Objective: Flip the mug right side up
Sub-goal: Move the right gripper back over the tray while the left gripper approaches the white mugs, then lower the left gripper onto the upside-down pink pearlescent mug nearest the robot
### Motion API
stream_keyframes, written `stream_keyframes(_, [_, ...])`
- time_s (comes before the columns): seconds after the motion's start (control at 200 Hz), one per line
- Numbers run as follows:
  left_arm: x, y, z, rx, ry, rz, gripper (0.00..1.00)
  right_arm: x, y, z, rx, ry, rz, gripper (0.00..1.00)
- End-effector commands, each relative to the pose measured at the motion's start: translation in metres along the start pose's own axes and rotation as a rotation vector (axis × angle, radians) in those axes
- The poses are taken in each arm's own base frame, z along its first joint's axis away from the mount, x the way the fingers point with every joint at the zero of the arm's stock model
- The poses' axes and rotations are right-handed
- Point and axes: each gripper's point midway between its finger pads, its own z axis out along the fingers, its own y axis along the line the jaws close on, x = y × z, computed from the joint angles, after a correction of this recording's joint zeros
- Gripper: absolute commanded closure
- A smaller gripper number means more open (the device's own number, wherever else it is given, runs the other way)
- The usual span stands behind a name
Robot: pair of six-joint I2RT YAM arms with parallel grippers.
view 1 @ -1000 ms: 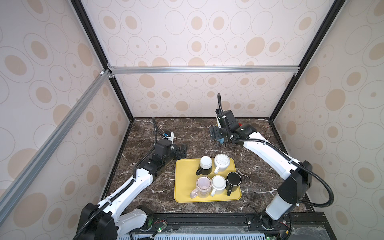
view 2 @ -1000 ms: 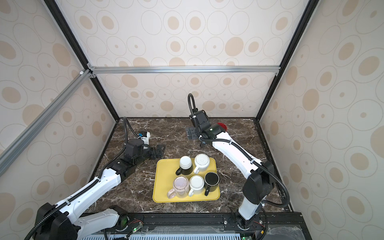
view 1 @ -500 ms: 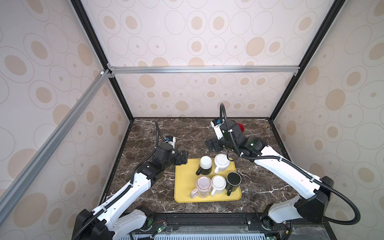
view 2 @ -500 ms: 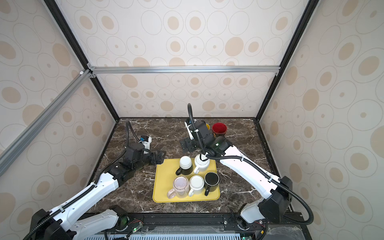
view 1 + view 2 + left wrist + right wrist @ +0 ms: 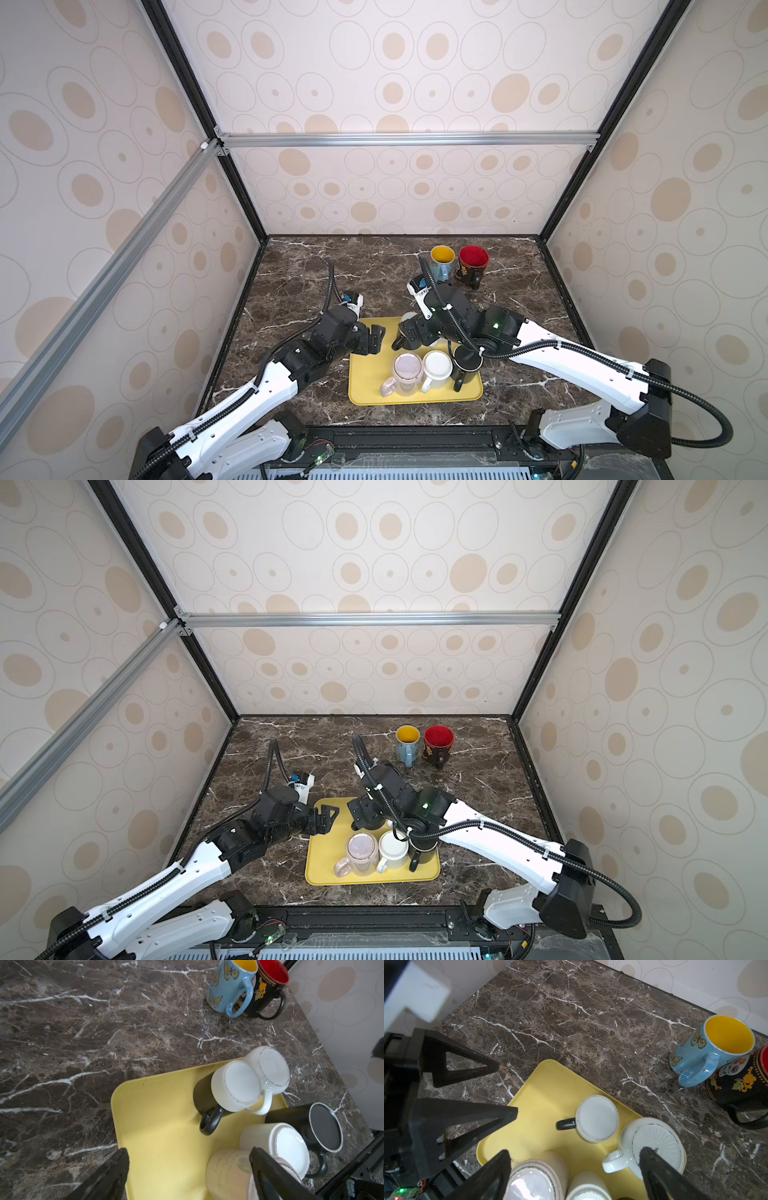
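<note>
Change: the right gripper (image 5: 409,336) has been drawn back from the far end of the table (image 5: 316,282) and lowered over the rear row of the yellow tray (image 5: 365,386). The left gripper (image 5: 376,338) has been drawn back from beside the tray to above its rear left corner. Two upright mugs formerly hidden behind the right arm are now uncovered.
Left gripper: the jaws are spread wide and nothing is grasped.
Right gripper: the jaws are spread wide and nothing is grasped.
Mugs to be turned: five are stood upside down on the tray, two in the rear row and three in the front.
Black mug with white base (image 5: 597,1119): it is seen just ahead of the right gripper's fingertips and apart from them. Its handle is turned toward the left gripper.
White ribbed-base mug (image 5: 654,1138): it is just beside the black mug with white base. It is partly overlapped by one right finger (image 5: 658,1172), and contact cannot be told.
Pink mug (image 5: 226,1176): in the left wrist view it is partly covered by one left finger (image 5: 266,1167). Contact cannot be told.
Cream mug (image 5: 286,1145) and all-black mug (image 5: 324,1126): both are lined up beyond the pink mug, on the side away from the left gripper.
Upright mugs: the blue butterfly mug (image 5: 228,987) and the red-lined mug (image 5: 268,987) are stood just beside one another. They are on the table off the tray, well ahead of both grippers.
</note>
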Motion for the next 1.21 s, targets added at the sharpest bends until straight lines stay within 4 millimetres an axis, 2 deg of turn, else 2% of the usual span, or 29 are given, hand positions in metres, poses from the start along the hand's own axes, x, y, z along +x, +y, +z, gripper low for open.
stream_keyframes(0.0, [0.016, 0.001, -0.002, -0.016, 0.037, -0.01, 0.11, 0.012, -0.004, -0.007, 0.007, 0.028, 0.053, 0.01])
stream_keyframes(0.26, [0.047, -0.015, 0.018, 0.032, 0.133, 0.063, 0.27, 0.026, -0.009, 0.002, 0.047, 0.088, 0.091, 0.01])
stream_keyframes(0.42, [0.052, -0.019, 0.009, 0.02, 0.163, 0.115, 0.32, 0.025, -0.007, 0.003, 0.034, 0.078, 0.1, 0.03])
stream_keyframes(0.51, [0.058, -0.014, -0.003, -0.004, 0.183, 0.135, 0.31, 0.023, -0.006, 0.002, 0.03, 0.077, 0.093, 0.03])
stream_keyframes(0.715, [0.065, -0.023, -0.028, 0.001, 0.214, 0.142, 0.27, 0.023, -0.006, 0.0, 0.024, 0.074, 0.092, 0.03])
stream_keyframes(0.89, [0.081, -0.034, -0.045, 0.009, 0.278, 0.203, 0.23, 0.024, -0.004, 0.0, 0.013, 0.07, 0.086, 0.03])
stream_keyframes(1.01, [0.094, -0.043, -0.051, 0.018, 0.316, 0.255, 0.19, 0.025, -0.005, 0.0, 0.019, 0.075, 0.078, 0.03])
stream_keyframes(1.2, [0.093, -0.058, -0.047, 0.034, 0.297, 0.316, 0.17, 0.026, -0.003, 0.002, 0.008, 0.079, 0.082, 0.04])
